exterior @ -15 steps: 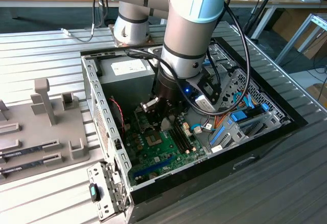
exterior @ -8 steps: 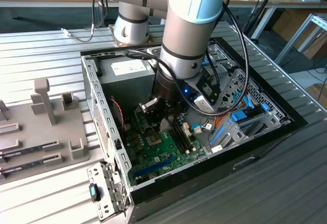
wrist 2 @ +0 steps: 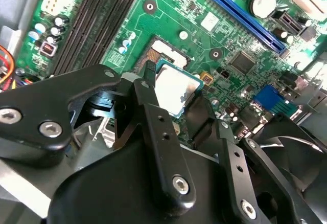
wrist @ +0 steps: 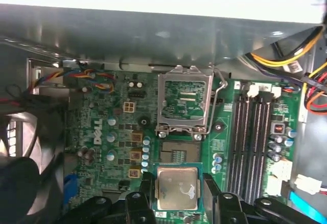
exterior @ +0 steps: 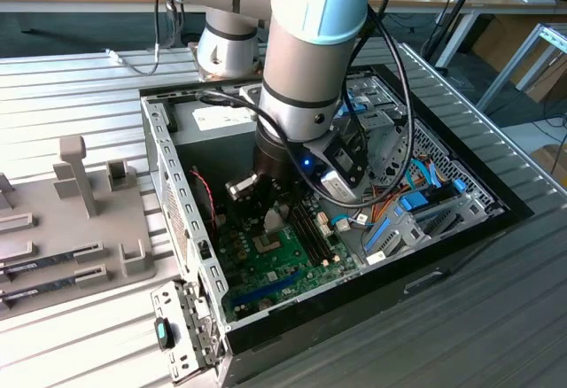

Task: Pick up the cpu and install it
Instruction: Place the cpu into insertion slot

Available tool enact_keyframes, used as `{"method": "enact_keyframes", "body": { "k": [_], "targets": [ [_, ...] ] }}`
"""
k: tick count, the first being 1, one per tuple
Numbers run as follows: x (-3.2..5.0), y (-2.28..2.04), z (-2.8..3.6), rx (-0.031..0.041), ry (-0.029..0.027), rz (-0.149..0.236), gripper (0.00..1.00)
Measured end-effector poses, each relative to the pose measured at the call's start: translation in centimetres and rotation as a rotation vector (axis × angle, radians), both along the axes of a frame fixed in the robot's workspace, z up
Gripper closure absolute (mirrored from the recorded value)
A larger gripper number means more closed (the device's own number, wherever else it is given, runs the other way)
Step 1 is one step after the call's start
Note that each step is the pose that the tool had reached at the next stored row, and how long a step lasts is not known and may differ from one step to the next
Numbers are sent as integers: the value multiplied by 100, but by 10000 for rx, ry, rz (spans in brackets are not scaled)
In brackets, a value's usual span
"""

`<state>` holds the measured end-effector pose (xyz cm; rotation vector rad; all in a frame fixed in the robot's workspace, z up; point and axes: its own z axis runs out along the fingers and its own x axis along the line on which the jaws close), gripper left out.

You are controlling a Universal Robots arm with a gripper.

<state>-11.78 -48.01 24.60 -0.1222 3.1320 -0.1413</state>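
The cpu (wrist: 177, 188) is a flat square chip with a dull silver top and a thin green rim. My gripper (wrist: 177, 203) is shut on it, with one black finger (wrist: 145, 196) against each of two opposite edges. The chip hangs just above the green motherboard (wrist: 112, 132), beside the bare socket (wrist: 176, 150). The socket's hinged metal frame (wrist: 185, 101) stands swung open past it. In the second wrist view the cpu (wrist 2: 176, 86) sits between the fingers (wrist 2: 148, 98), partly overlapping the socket (wrist 2: 163, 52). In the exterior view the gripper (exterior: 270, 209) reaches down into the open computer case (exterior: 177, 184).
Black memory slots (wrist: 250, 137) run beside the socket, and a blue expansion slot (wrist 2: 240, 14) lies further off. A black fan (wrist: 20, 147) and bundled cables (wrist: 301, 55) line the case walls. A grey fixture plate (exterior: 71, 220) with memory sticks lies at the exterior view's left.
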Motion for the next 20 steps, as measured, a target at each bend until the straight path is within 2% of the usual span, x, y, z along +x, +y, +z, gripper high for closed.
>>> {"method": "enact_keyframes", "body": {
  "k": [1, 2, 4, 12, 20],
  "targets": [
    [-12, 0, -17, 1, 0, -70, 53],
    [-19, 0, -47, 0, 0, -387, 53],
    [-19, 0, -51, -4, 3, -591, 53],
    [-23, 0, -57, 2, -1, -653, 53],
    [-60, 0, -142, 4, 1, -840, 53]
  ]
}}
